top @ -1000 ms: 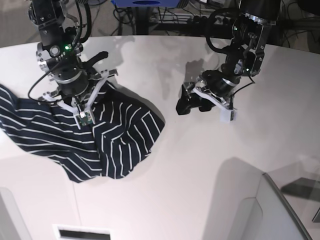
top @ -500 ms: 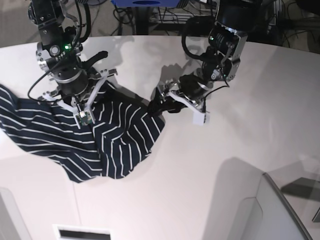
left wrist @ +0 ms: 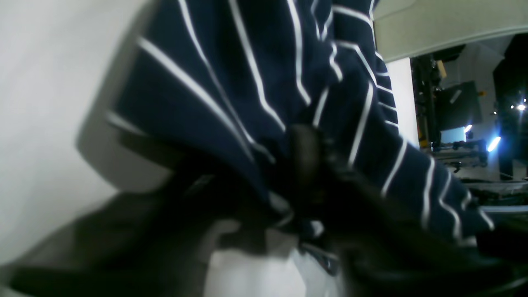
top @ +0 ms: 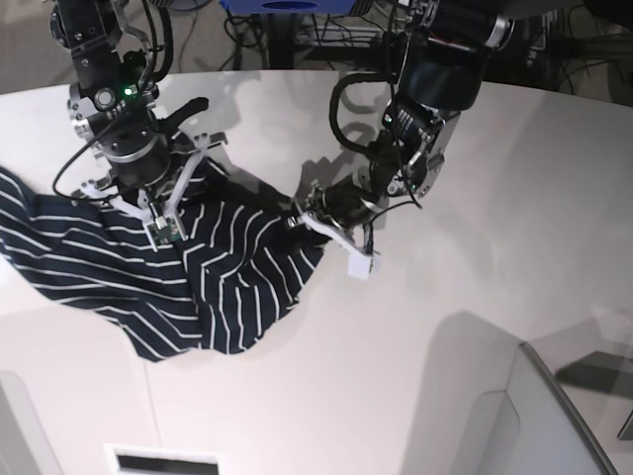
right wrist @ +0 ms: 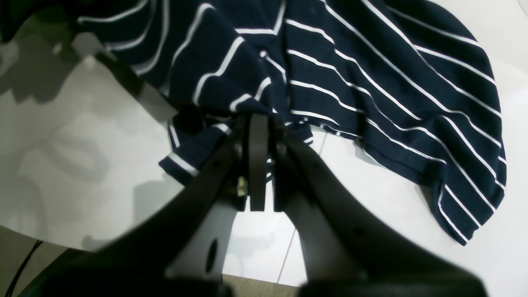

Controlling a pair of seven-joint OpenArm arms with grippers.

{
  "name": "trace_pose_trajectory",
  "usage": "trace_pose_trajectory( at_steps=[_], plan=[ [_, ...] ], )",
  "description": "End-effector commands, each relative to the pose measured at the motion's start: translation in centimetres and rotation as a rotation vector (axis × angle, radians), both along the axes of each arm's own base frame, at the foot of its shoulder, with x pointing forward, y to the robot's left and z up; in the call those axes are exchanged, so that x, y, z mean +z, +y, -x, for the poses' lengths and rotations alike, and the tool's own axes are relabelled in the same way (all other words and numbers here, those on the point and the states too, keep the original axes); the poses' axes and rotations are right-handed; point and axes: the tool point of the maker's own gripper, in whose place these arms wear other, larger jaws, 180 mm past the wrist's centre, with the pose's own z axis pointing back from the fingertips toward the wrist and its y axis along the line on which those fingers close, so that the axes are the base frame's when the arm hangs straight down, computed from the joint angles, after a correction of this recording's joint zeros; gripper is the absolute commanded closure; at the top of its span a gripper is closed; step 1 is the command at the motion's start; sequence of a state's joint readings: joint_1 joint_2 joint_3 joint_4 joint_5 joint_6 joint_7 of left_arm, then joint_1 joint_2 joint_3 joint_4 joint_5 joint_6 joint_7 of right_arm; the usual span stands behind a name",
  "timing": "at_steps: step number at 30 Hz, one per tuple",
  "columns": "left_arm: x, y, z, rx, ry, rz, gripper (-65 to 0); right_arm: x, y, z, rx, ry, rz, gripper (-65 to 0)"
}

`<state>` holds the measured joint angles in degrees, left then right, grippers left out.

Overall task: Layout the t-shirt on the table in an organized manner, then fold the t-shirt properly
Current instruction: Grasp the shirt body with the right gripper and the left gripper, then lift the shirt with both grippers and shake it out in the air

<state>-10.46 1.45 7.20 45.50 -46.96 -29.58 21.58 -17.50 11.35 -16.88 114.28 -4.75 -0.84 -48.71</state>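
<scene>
The dark navy t-shirt [top: 227,267] with thin white stripes lies crumpled on the left half of the white table [top: 445,327]. My right gripper [top: 153,210] stands over its upper part. In the right wrist view that gripper [right wrist: 258,119] is shut, with a fold of the t-shirt [right wrist: 371,82] pinched at its tips. My left gripper [top: 302,213] reaches low across the table to the shirt's right edge. The blurred left wrist view shows its dark fingers [left wrist: 305,165] closing on bunched t-shirt [left wrist: 247,82] cloth just above the table [left wrist: 41,103].
A pale grey box [top: 524,416] stands at the front right corner. A white slotted panel [top: 163,460] sits at the front edge. Behind the table's curved far edge are cables and a blue stand [top: 287,5]. Bare tabletop [right wrist: 82,144] spreads right of the shirt.
My left arm swung leftward across the table, from well clear of the shirt to its right edge, and its jaws are closing on the cloth. The right gripper stayed where it was.
</scene>
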Motion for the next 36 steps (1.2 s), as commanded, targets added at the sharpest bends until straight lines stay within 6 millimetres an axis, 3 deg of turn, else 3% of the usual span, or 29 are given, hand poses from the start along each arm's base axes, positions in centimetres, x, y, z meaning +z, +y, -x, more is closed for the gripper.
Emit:
trace_pose_trajectory(
  at_steps=[1, 2, 6, 12, 20, 22, 26, 30, 32, 36],
  plan=[
    [2.1, -0.6, -2.1, 0.012, -0.062, 0.036, -5.1, 0.9, -0.1, -0.6, 0.002, -0.038, 0.003, 0.0],
    [2.4, -0.6, -2.6, 0.007, -0.071, 0.031, 0.0, 0.8, -0.2, -0.4, 0.001, -0.036, 0.002, 0.0],
    [5.2, -0.2, -5.0, -0.058, -0.193, -0.026, 0.0, 0.9, -0.3, -0.6, -0.001, -0.045, 0.003, 0.0],
    [11.5, 1.4, -7.0, -0.138, -0.462, -0.199, 0.0, 2.9, -1.5, -2.8, 0.029, -0.141, 0.044, 0.0],
    [18.4, 5.2, -6.2, -0.184, -0.674, -0.402, 0.0, 6.8, -2.7, -6.7, 0.066, -0.295, 0.096, 0.0],
    [20.7, 6.7, -6.5, -0.137, -0.722, -0.453, 0.0, 8.3, -2.5, -7.9, 0.077, -0.359, 0.090, 0.0],
    [24.5, 7.8, -6.2, -0.125, -0.827, -0.512, 0.0, 10.8, -2.0, -9.5, 0.093, -0.462, 0.075, 0.0],
    [27.1, 7.9, -5.5, -0.140, -0.907, -0.543, 0.0, 12.6, -2.3, -10.8, 0.086, -0.516, 0.082, 0.0],
    [28.2, 7.7, -5.0, -0.148, -0.945, -0.553, 0.0, 13.7, -3.6, -11.4, 0.054, -0.553, 0.127, 0.0],
    [28.0, 7.1, -3.8, -0.195, -0.926, -0.585, 0.0, 15.0, -4.8, -11.9, 0.042, -0.604, 0.248, 0.0]
  ],
)
